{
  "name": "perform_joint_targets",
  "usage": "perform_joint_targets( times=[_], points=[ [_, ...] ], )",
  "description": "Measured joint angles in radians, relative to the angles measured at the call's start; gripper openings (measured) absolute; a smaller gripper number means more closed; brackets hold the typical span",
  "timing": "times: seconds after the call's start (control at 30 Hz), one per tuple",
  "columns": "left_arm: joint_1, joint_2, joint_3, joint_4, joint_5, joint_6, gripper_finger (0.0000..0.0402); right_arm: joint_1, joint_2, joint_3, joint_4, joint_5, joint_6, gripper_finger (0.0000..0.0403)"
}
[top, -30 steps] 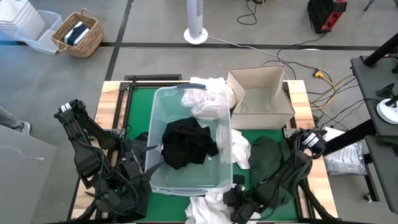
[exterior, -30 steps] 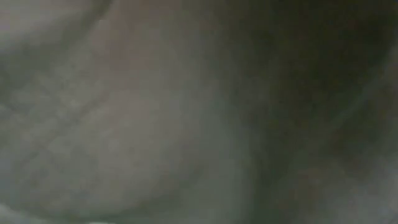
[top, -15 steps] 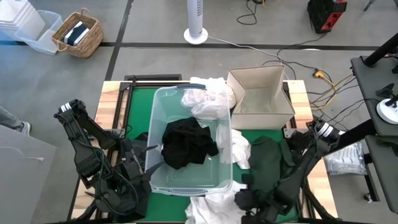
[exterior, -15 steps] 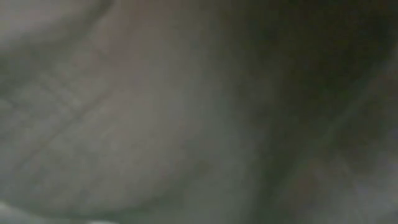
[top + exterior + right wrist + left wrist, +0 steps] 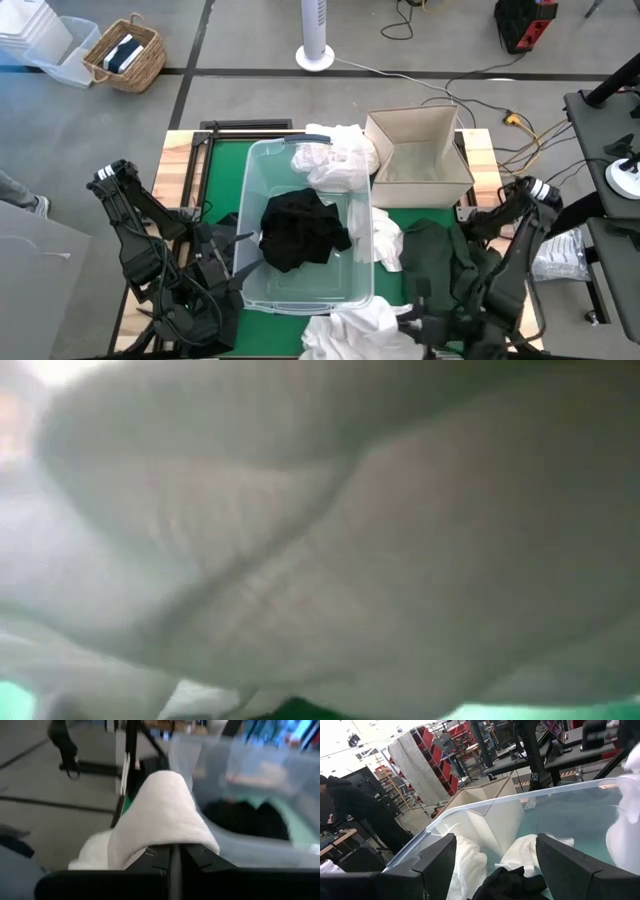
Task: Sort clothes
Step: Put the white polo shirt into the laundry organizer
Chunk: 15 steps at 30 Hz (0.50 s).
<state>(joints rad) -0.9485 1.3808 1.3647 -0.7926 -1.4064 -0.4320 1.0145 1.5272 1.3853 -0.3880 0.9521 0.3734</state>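
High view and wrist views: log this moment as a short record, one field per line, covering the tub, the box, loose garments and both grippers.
clear tub: centre of the table, holds a black garment and white cloth spilling over its far rim
cardboard box: right of the tub, open
dark green garment: on the table right of the tub
right gripper: near table edge, shut on a white garment
left gripper: open, parked beside the tub's left wall
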Motion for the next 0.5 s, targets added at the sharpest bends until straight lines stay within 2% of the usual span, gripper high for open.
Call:
perform_joint_targets(
  times=[0.27, 0.5],
  points=[
    [0.000, -0.001, 0.000, 0.000, -0.056, 0.002, 0.0249, 0.007, -0.089, 0.000, 0.304, 0.010, -0.454, 0.0009],
    [0.000, -0.002, 0.030, 0.000, -0.065, 0.029, 0.0249, 0.007, -0.160, 0.015, 0.526, -0.115, -0.772, 0.0009]
  ],
)
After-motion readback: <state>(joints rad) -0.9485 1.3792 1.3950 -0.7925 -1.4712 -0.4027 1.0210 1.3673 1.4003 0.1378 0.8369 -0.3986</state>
